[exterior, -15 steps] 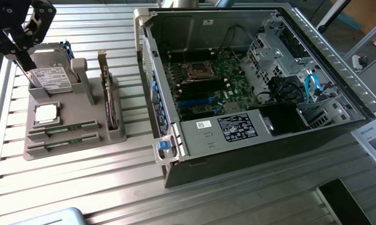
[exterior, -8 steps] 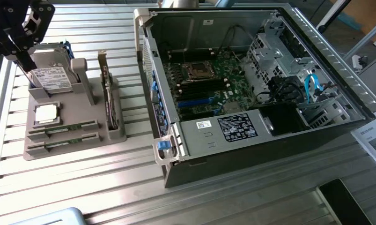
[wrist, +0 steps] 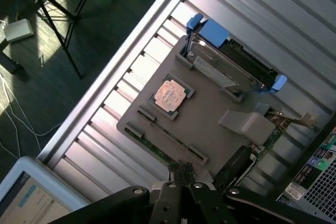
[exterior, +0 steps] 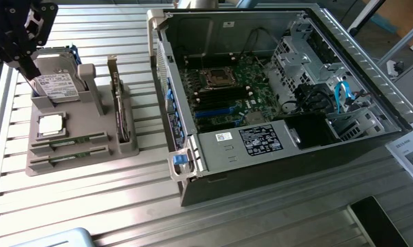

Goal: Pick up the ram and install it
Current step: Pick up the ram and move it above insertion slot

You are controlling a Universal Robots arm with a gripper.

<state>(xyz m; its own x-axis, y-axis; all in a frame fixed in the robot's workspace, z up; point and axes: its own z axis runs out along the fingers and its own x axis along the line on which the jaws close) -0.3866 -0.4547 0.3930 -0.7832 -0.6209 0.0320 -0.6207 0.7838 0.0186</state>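
Slatted metal table (exterior: 124,206); fingers (wrist: 175,170) pressed together, empty, over gray holder (exterior: 89,121); ram (exterior: 72,140) slotted there; labels illegible.

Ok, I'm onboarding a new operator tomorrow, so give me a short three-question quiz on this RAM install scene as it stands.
1. True or false: the RAM stick and the second stick both sit in slots of the grey holder.
2. Relative to the open computer case, the gripper is: A inside it; B off to the exterior view's left, above the holder's end of the table; C off to the exterior view's right.
3. Which square part lies flat in the holder between the hard drive and the sticks?

Key: 1 true. 2 B. 3 the CPU.
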